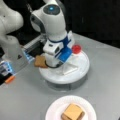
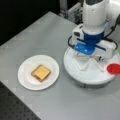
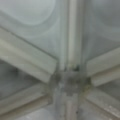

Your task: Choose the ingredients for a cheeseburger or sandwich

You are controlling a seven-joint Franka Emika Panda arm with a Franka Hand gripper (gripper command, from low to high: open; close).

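Plated sandwich point(image 1: 72, 112); gripper point(image 2: 88, 58) low over white tray point(image 2: 82, 75).

grey table point(image 2: 45, 32) bears white plate point(image 2: 25, 77), round tray point(image 2: 82, 77).

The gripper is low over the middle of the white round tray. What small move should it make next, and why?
Probably lift a little and shift toward the bread square at a front view's left. The gripper hangs over the dividers of the tray, and the stack on the plate seems to end in a yellow square with no bread over it.
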